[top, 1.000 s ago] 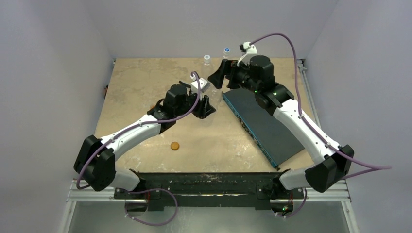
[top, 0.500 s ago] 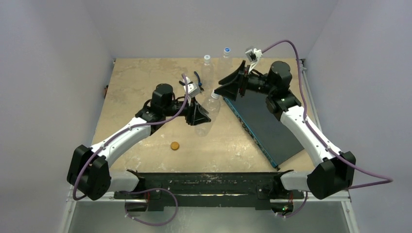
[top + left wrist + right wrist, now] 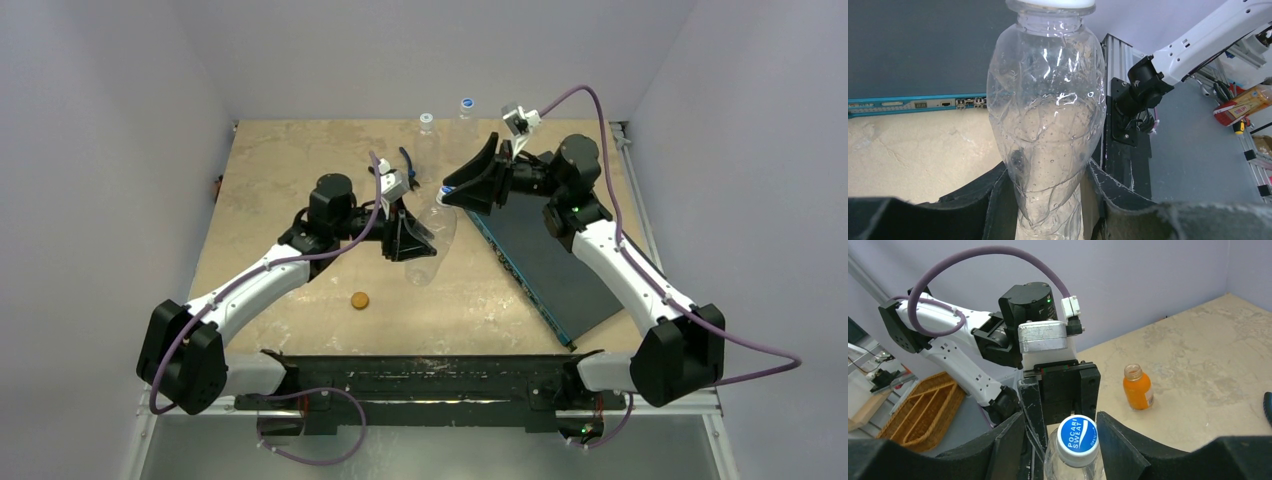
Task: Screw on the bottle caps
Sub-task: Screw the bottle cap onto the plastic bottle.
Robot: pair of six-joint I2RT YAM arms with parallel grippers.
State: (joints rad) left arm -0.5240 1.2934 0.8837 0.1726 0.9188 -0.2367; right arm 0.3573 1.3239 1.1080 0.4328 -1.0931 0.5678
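A clear bottle is tilted toward the right, and my left gripper is shut on its lower body. Its blue-and-white cap sits on the neck. My right gripper straddles that cap, open, with a clear gap at the left finger. A flat orange-brown cap lies on the table near the front. A small orange bottle stands uncapped behind my left arm. Two capped clear bottles stand at the back edge.
A dark slab with a blue edge lies diagonally on the right half of the table, under my right arm. Blue-handled pliers lie behind my left wrist. A wicker basket sits off the table.
My left arm has swung the clear bottle up and toward the front. My right gripper has come over the cap, and its jaws have narrowed around it.
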